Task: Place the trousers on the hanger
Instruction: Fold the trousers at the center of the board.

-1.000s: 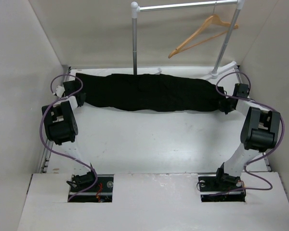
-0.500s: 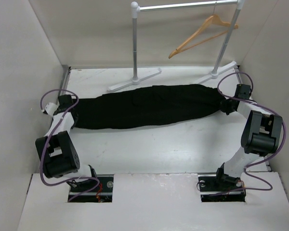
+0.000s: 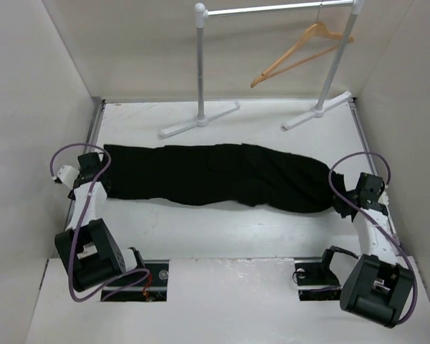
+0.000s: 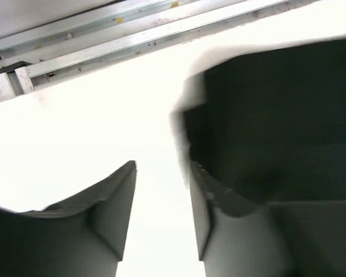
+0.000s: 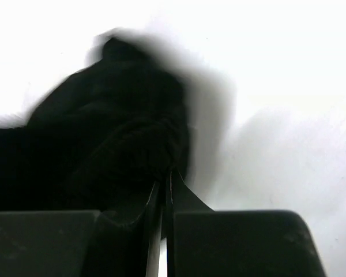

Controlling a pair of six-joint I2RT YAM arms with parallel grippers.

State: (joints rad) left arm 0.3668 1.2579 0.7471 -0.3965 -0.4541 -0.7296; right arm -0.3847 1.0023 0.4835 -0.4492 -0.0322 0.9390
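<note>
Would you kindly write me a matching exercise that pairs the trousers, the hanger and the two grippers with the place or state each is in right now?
Column one:
1. trousers
2. hanger
3. left gripper
4. right gripper

Column two:
A. hanging from the grey rail
B. clamped shut on black fabric
C. lying stretched across the table
D. open, with nothing between its fingers

Pairs: 1-C, 2-A, 3-D, 4-B

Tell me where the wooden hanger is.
In the top external view, the light-brown wooden coat hanger hangs from the grey metal clothes rail at the far right, beyond the black fabric trousers.
</note>
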